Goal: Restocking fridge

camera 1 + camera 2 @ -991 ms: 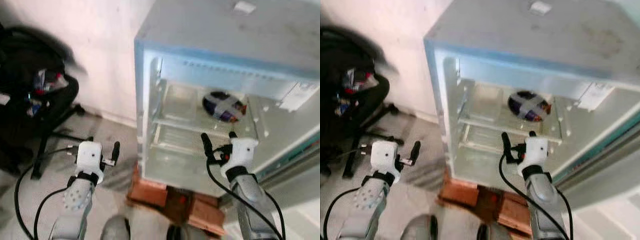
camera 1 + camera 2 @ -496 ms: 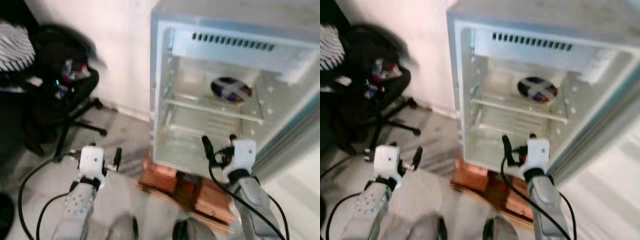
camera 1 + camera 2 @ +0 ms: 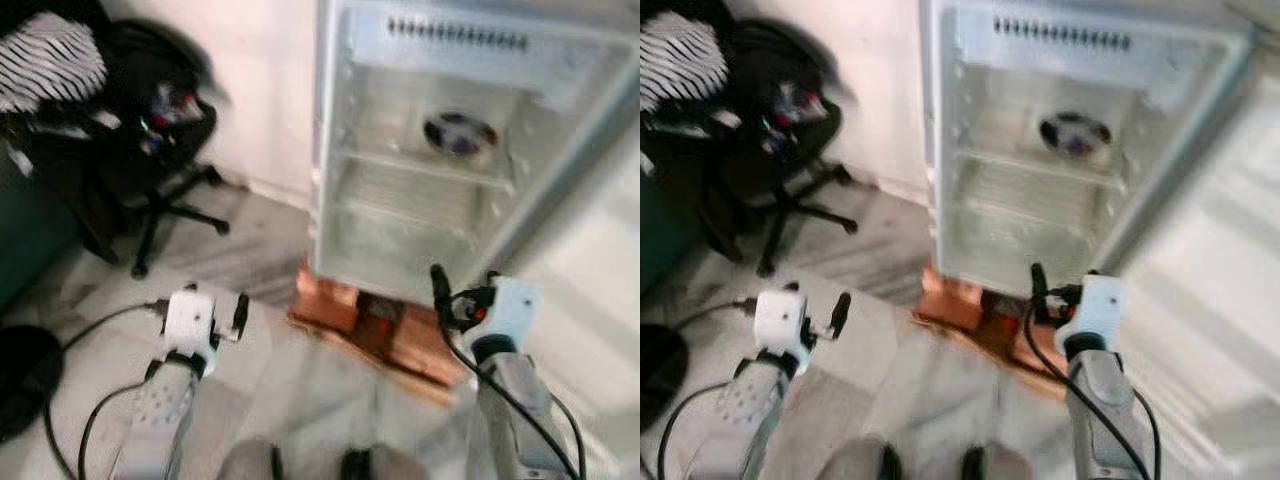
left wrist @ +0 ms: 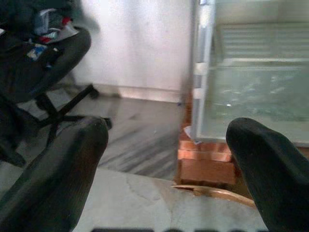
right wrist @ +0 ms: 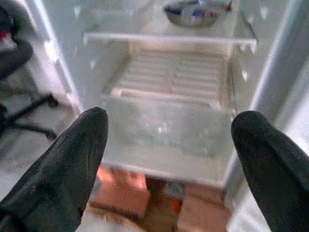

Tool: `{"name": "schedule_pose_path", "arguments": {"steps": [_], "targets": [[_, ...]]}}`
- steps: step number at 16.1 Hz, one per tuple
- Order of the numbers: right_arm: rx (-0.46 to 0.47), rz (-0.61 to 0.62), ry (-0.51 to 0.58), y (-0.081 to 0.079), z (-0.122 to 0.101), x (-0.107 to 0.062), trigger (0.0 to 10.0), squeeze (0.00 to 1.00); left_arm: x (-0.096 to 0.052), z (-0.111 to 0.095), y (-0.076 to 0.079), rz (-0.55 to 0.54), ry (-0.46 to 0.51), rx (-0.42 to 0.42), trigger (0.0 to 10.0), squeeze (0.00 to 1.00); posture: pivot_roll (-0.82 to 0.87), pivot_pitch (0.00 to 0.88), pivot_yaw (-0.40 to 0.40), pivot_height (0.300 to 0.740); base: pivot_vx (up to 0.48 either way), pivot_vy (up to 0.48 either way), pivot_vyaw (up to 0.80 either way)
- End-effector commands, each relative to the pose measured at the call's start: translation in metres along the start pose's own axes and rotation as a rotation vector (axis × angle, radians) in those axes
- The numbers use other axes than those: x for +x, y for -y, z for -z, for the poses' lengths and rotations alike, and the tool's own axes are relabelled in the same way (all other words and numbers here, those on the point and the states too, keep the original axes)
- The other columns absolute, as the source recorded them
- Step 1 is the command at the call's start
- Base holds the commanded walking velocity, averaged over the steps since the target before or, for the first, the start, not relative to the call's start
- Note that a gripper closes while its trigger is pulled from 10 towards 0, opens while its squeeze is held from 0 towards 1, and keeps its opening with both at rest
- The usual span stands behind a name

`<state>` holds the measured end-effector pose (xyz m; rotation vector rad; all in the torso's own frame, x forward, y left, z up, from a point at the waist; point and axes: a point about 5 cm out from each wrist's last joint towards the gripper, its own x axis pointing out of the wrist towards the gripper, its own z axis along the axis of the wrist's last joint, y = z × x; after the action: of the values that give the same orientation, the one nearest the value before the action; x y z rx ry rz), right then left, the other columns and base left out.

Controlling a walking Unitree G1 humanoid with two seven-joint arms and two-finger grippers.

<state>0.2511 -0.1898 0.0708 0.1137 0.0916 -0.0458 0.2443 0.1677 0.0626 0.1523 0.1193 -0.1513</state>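
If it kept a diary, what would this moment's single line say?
fridge: open, bowl on shelf | left gripper: open, empty | right gripper: open, empty, facing fridge

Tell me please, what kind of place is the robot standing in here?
Probably a room in a home, though not clearly a kitchen. An open fridge raised on bricks holds a bowl on its shelf, and a cluttered black office chair stands on the marble-like floor.

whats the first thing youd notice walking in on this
The open fridge ahead, propped on bricks, its shelves bare but for one bowl on the upper shelf. Both grippers, left and right, hang open with nothing in them. To the left, a black office chair is piled with clutter.
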Motion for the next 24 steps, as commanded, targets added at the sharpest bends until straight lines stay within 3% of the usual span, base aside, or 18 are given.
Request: {"name": "schedule_pose_path", "arguments": {"steps": [1, 6, 7, 9, 13, 18, 24], "targets": [[-0.004, -0.008, 0.011, -0.005, -0.004, 0.002, 10.0, 0.0, -0.002, 0.002, -0.003, -0.006, -0.012, 0.007, 10.0, 0.0, 0.08, 0.155, -0.025, 0.74, -0.304, 0.0, 0.0], [-0.084, 0.063, -0.016, 0.002, -0.003, 0.008, 10.0, 0.0, 0.0, 0.001, -0.001, -0.002, -0.008, 0.003, 10.0, 0.0, 0.08, 0.153, -0.026, 0.74, -0.299, 0.0, 0.0], [-0.067, 0.021, -0.016, 0.0, -0.001, 0.008, 10.0, 0.0, 0.001, 0.001, 0.0, -0.001, -0.008, 0.001, 10.0, 0.0, 0.08, 0.149, -0.029, 0.74, -0.304, 0.0, 0.0], [-0.043, 0.077, -0.018, 0.004, 0.001, 0.008, 10.0, 0.0, 0.002, 0.001, 0.001, 0.0, -0.007, 0.0, 10.0, 0.0, 0.08, 0.146, -0.03, 0.74, -0.302, 0.0, 0.0], [-0.069, 0.052, -0.01, 0.002, 0.0, 0.008, 10.0, 0.0, 0.006, 0.0, 0.002, -0.002, 0.001, -0.001, 10.0, 0.0, 0.07, 0.128, -0.03, 0.74, -0.295, 0.0, 0.0], [-0.048, 0.078, 0.005, 0.011, -0.005, 0.011, 10.0, 0.0, 0.007, -0.003, 0.003, 0.021, 0.033, 0.015, 10.0, 0.0, 0.07, 0.126, -0.028, 0.74, 0.0, 0.0, -0.32], [-0.043, 0.031, 0.024, 0.0, -0.006, 0.014, 10.0, 0.0, 0.007, -0.002, 0.002, 0.03, 0.035, 0.02, 10.0, 0.0, 0.07, 0.133, -0.026, 0.74, 0.0, -0.193, -0.08]]}}
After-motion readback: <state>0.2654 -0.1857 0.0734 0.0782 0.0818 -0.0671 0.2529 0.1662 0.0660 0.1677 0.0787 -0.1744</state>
